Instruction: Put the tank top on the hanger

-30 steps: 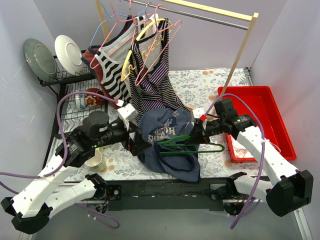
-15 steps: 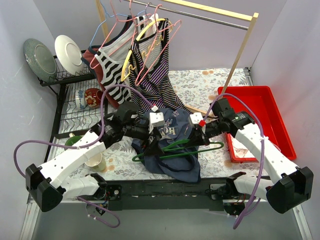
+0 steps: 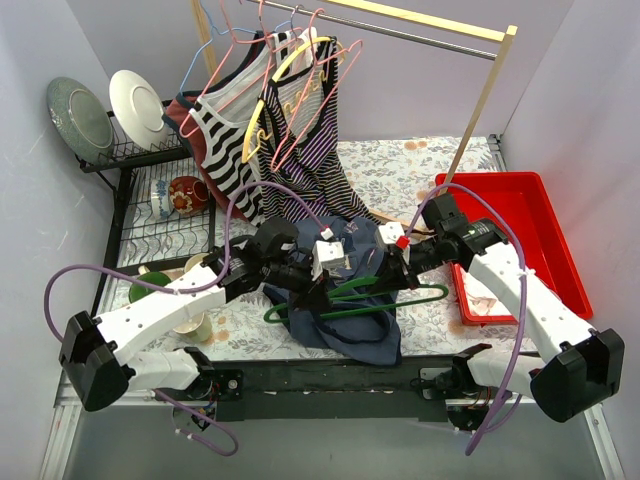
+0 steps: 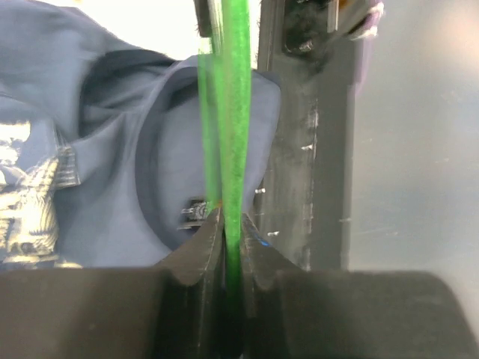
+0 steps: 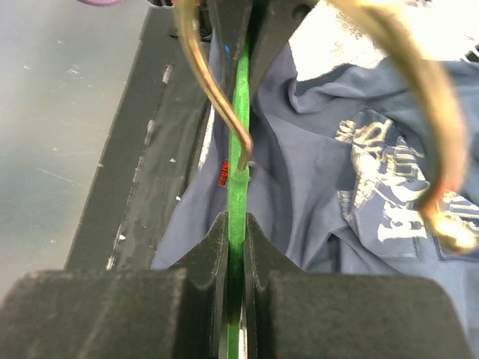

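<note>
- Pinching the hanger [image 3: 352, 287] from both sides, the two arms hold it just above the tank top [image 3: 345, 335]. The top lies crumpled on the flowered table [image 3: 420, 180], near its front edge and between the arms.
- The left gripper [image 4: 228, 232] is closed almost fully on a thin green bar of the hanger, with the plastic squeezed between its fingertips.
- The right gripper [image 5: 236, 232] is closed just as tightly on another green bar. Its wrist view shows the navy cloth and pale chest print directly beneath.
- The hanger looks light and thin. It will likely flex a little and could twist or slide in such a narrow pinch, so a hold close to a corner of the frame should resist turning better than one mid-bar.
- The tank top looks soft, limp and light. It will sag and fold wherever it is unsupported and offers no stiff edge to push against.
- The best place to take the cloth is probably a shoulder strap or the neck rim, which shows as a darker band in the left wrist view. One hand would have to let go of the hanger to do that.
- The main risk is the strap slipping off the smooth plastic arm.
</note>
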`<state>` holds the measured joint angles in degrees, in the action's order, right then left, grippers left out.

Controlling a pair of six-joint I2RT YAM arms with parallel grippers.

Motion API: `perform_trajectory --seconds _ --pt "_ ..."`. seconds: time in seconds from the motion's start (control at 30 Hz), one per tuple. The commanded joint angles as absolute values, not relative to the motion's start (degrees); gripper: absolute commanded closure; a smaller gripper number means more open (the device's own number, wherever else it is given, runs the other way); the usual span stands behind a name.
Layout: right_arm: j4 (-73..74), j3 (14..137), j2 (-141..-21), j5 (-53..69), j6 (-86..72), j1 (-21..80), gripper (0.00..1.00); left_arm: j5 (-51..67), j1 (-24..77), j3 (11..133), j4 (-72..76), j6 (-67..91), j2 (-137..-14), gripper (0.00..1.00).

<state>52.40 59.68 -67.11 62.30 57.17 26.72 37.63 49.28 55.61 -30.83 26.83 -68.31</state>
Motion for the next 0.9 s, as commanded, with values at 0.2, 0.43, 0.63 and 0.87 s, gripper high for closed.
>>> perform_trajectory --seconds 0.2,0.43,0.63,0.87 --pt "48.87 59.59 -62.94 56.71 50.28 26.02 0.75 29.97 49.39 47.65 -26.9 35.32 -60.13 1.0" --pt "55.98 65.21 -62.31 54.05 52.03 21.36 0.23 31.99 49.39 40.78 -25.49 37.0 -52.74 1.0" --pt "61.25 74.25 -68.01 59.93 55.72 21.97 0.09 34.98 49.39 41.48 -25.93 34.81 -52.56 1.0" --pt "74.97 89.55 -82.96 64.78 62.41 29.34 0.02 35.51 49.39 44.64 -27.07 33.31 -56.07 1.0"
